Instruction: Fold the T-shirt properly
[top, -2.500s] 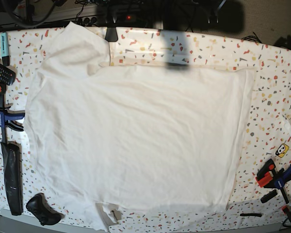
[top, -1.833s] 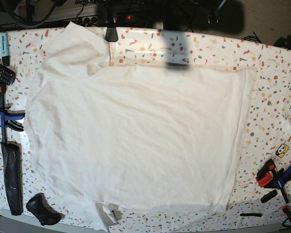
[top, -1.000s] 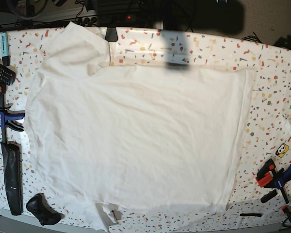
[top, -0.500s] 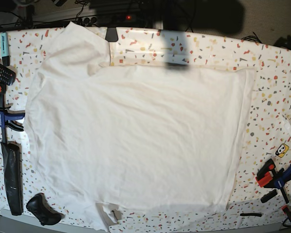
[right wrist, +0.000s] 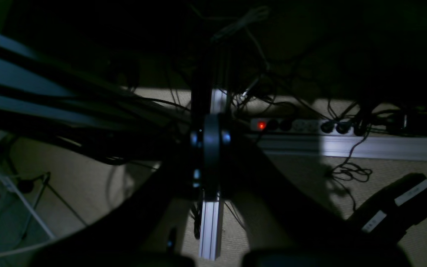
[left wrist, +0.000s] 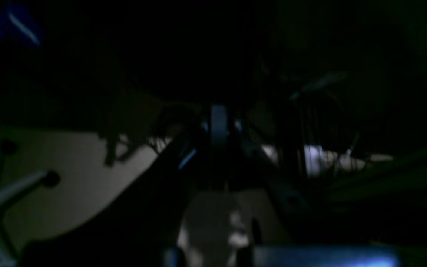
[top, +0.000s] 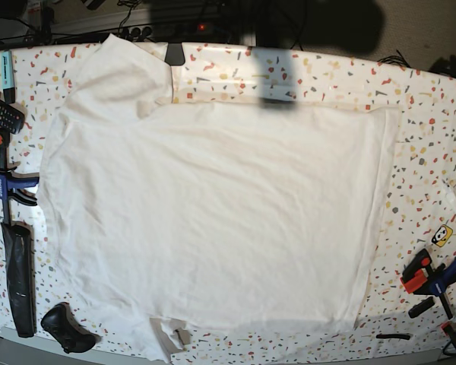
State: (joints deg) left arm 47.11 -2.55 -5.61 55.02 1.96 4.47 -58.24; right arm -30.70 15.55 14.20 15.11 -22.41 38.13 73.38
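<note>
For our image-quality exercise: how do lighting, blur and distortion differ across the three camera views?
Base view: bright and even, the T-shirt almost washed out against the tabletop, a blurred dark shape along the top edge, and the table edges bowed by the lens. Left wrist view: nearly black and soft, few shapes readable. Right wrist view: dim but sharper, with a lit floor patch and a red light on the power strip.

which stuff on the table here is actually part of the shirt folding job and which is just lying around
Part of the job:
- large plain white short-sleeved T-shirt, spread flat on the speckled terrazzo tabletop

Just lying about:
- black remote control
- blue and orange bar clamp, left edge
- orange and blue clamps, right edge
- black game controller
- small yellow sticker
</note>
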